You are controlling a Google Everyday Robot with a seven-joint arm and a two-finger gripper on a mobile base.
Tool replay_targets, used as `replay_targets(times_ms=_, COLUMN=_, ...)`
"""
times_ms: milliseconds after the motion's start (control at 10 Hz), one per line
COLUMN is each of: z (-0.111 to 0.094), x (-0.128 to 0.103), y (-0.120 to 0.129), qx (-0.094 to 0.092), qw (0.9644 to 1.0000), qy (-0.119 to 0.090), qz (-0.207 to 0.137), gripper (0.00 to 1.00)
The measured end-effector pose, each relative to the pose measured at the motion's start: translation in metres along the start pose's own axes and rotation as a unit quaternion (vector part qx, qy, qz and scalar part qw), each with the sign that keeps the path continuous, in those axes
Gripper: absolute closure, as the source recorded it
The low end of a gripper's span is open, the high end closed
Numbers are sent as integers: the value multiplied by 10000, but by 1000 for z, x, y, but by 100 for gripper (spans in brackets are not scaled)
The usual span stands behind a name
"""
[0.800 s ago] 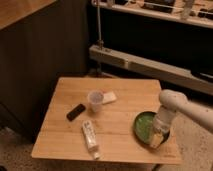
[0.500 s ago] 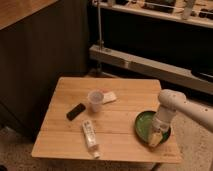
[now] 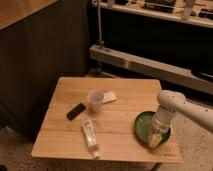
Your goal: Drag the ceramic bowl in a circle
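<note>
The arm (image 3: 186, 108) was cut off at the right edge, and the right part of the ceramic bowl (image 3: 143, 125) was hidden behind the gripper (image 3: 155, 139), which was seen inside it, near the front right corner of the counter (image 3: 120, 120). Whether the gripper was clenched or released could not be told. Print on the white tube (image 3: 90, 136), well left of the bowl near a dark block (image 3: 76, 111) and a clear cup (image 3: 95, 100), could not be read.
</note>
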Motion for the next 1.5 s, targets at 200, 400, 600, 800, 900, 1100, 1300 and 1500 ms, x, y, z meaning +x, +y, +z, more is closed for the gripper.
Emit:
replay_targets(times_ms=200, z=9, x=-37, y=13, qx=36, qw=9995, qy=195, qz=-228, gripper=100)
replay_targets(times_ms=400, z=15, x=-56, y=26, qx=91, qw=9986, qy=349, qz=-381, gripper=100)
replay_targets(times_ms=600, z=19, x=-73, y=35, qx=155, qw=9975, qy=490, qz=-491, gripper=100)
replay_targets(times_ms=800, z=20, x=-111, y=30, qx=238, qw=9960, qy=615, qz=-607, gripper=100)
replay_targets(times_ms=900, z=20, x=-126, y=28, qx=254, qw=9951, qy=687, qz=-666, gripper=100)
replay_targets(times_ms=1100, z=18, x=-142, y=27, qx=285, qw=9939, qy=771, qz=-742, gripper=100)
replay_targets(times_ms=1300, z=10, x=-152, y=16, qx=271, qw=9939, qy=810, qz=-702, gripper=100)
replay_targets(times_ms=1500, z=-5, x=-165, y=-10, qx=211, qw=9943, qy=838, qz=-625, gripper=100)
